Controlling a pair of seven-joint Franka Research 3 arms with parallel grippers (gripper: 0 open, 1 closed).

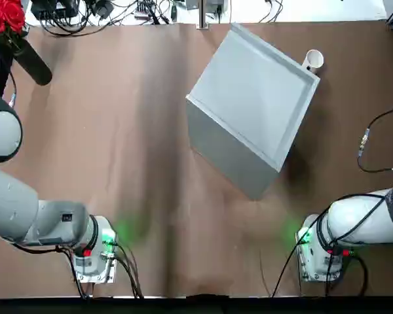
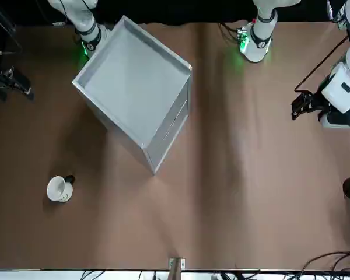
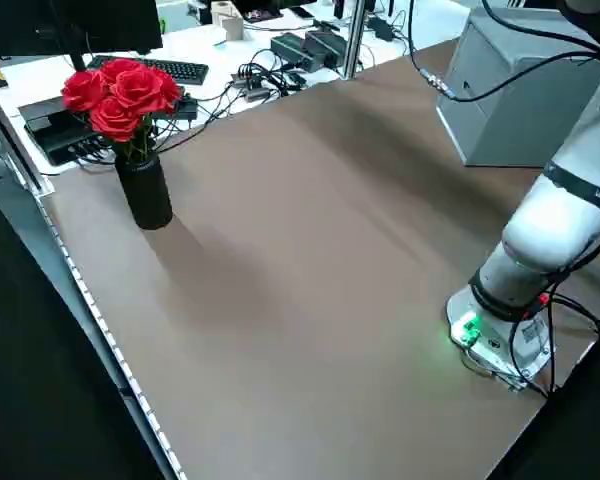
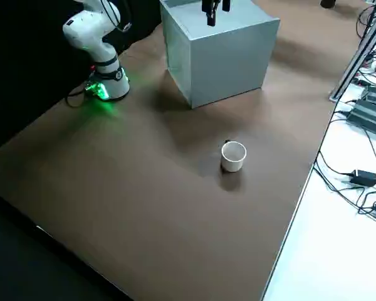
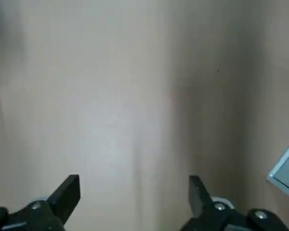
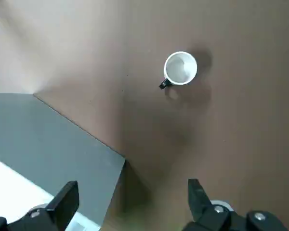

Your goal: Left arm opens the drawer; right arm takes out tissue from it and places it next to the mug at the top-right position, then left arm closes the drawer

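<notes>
The grey cabinet (image 1: 249, 108) stands turned at an angle at the middle right of the table. Its drawer (image 2: 174, 123) is shut, with the front panel flush. The tissue is hidden. The white mug (image 1: 312, 59) stands off the cabinet's far right corner, and also shows in the right wrist view (image 6: 180, 68). My right gripper (image 6: 133, 183) hangs open and empty high above the cabinet's edge, with the mug below it. My left gripper (image 5: 134, 183) is open and empty over bare table left of the cabinet, whose corner (image 5: 286, 168) shows at the frame's edge.
A black vase of red roses (image 3: 132, 120) stands at the table's far left. Cables and a keyboard (image 3: 160, 68) lie beyond the far edge. The two arm bases (image 1: 95, 252) (image 1: 318, 252) sit at the near edge, with open brown tabletop (image 1: 118, 131) between them and the cabinet.
</notes>
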